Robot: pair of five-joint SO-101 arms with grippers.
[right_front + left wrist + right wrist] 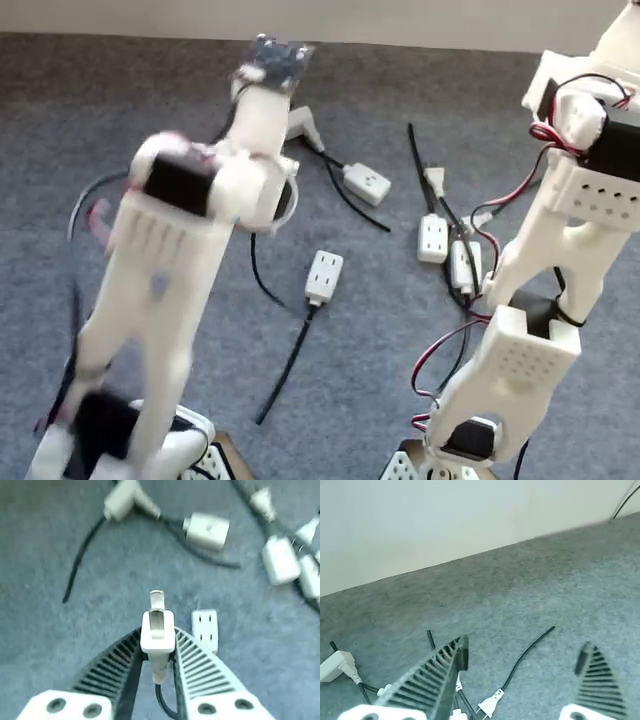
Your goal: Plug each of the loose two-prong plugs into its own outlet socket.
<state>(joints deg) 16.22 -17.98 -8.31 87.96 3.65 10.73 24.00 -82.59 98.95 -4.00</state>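
Grey carpet (400,330) is used as the work surface, with a pale wall (445,520) behind. Left arm (170,260) is stretched forward over the carpet; right arm (540,290) is folded up high on the other side. Left gripper (158,632) is clamped on a white plug (157,625), prongs pointed away from the wrist. Right gripper (524,650) is spread wide and aimed toward the wall. A socket block (205,626) is seen just beside the held plug, not touching. Farther off, a second socket (207,530) and another with a plug in it are laid near each other, with black cord (215,560) run past them. More sockets and plugs are bunched in a cluster (445,240) beside the right arm, cords tangled through.
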